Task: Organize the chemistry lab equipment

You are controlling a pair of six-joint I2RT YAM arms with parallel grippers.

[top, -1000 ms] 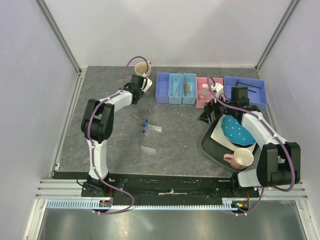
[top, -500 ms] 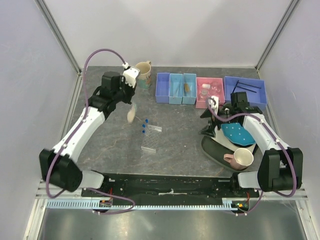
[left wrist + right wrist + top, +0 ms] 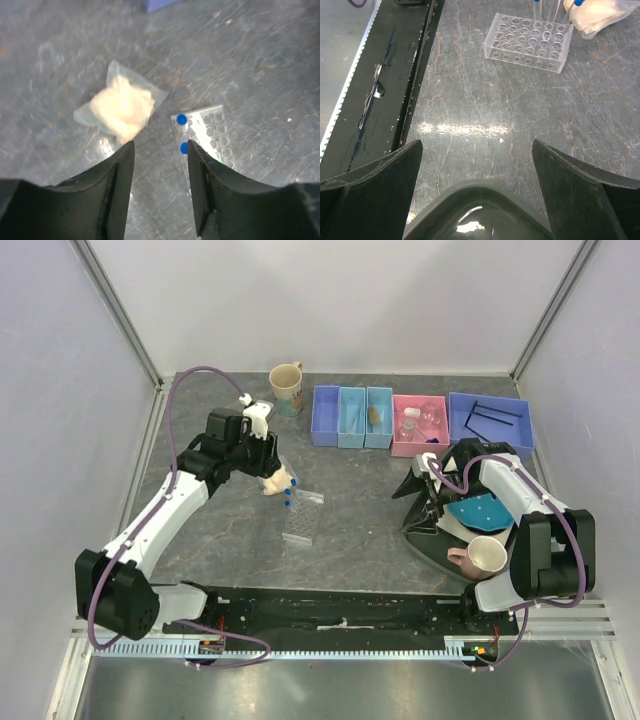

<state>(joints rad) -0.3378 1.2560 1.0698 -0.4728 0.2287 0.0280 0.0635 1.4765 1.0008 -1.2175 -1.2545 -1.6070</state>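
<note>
My left gripper [image 3: 272, 472] hangs open over the table beside the clear tube rack [image 3: 302, 518]. Just past its fingertips is the bag of pale powder [image 3: 276, 484], blurred and free of the jaws. In the left wrist view the gripper [image 3: 160, 147] is empty, with the bag [image 3: 121, 106] to the upper left and the rack [image 3: 210, 132] with blue-capped tubes [image 3: 181, 119] to the right. My right gripper [image 3: 420, 498] is wide open above a corner of the dark green tray [image 3: 425, 535]. The right wrist view shows that gripper [image 3: 476, 145] straddling the tray corner [image 3: 477, 200], holding nothing.
Coloured bins line the back: three blue ones [image 3: 352, 417], a pink one [image 3: 420, 425] holding a small flask [image 3: 408, 422], and a wide blue one [image 3: 490, 420] with black wire parts. A cream mug [image 3: 287, 385] stands back left. The blue dotted plate [image 3: 475, 510] and pink mug [image 3: 480, 558] sit on the tray.
The left arm swung from the cream mug toward the rack carrying the bag, then opened and let it go. The right gripper drew back from the pink bin to the tray's corner.
</note>
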